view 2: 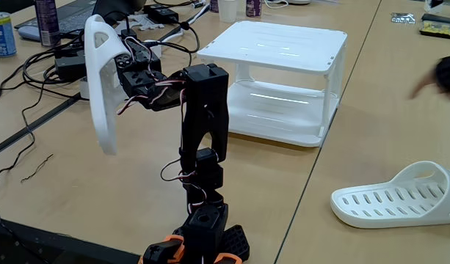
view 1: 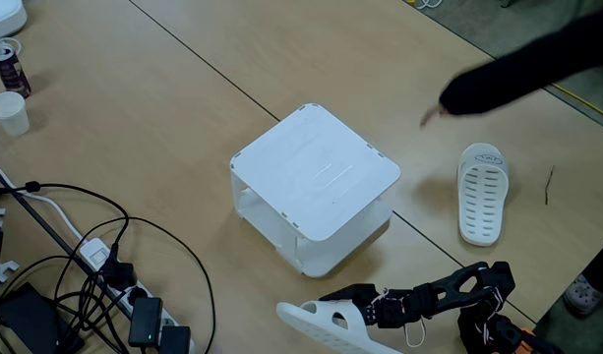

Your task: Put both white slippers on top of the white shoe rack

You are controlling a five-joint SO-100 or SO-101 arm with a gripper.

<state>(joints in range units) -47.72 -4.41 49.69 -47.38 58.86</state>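
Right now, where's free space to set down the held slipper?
Rack top is fully bare. Open table between rack and the lying slipper, though a person's sleeve reaches in there. Cables and power strip crowd the left in this fixed view.

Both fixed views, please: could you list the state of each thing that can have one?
Black robot hand: shut on a slipper.
Held white plastic slotted slipper: lifted off the table, hanging upright.
Other white plastic slotted slipper: flat on the table, apart from the rack.
White plastic two-tier shoe rack: upright, top bare.
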